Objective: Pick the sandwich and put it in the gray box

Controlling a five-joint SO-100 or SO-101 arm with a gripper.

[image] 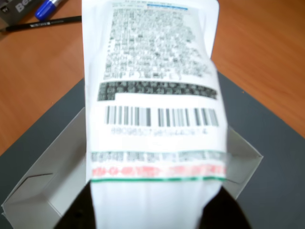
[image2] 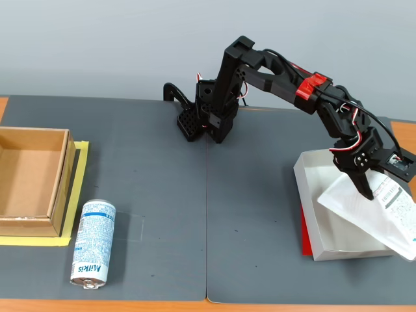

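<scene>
The sandwich [image2: 377, 211] is a flat white pack with a printed barcode label. It hangs in my gripper [image2: 365, 185], tilted over the right side of the gray box [image2: 312, 188], a shallow pale tray with a red sheet under its left edge. My gripper is shut on the sandwich's middle. In the wrist view the sandwich [image: 152, 95] fills the middle, held between my dark fingers [image: 78, 210] at the bottom. The gray box [image: 43, 181] lies below and behind it. Whether the pack touches the box floor I cannot tell.
A brown cardboard box [image2: 32, 179] on yellow tape sits at the left in the fixed view. A blue-white Milkis can [image2: 93, 244] lies in front of it. The arm's base [image2: 208, 114] stands at the back centre. In the wrist view, pens [image: 45, 21] lie on the wooden table.
</scene>
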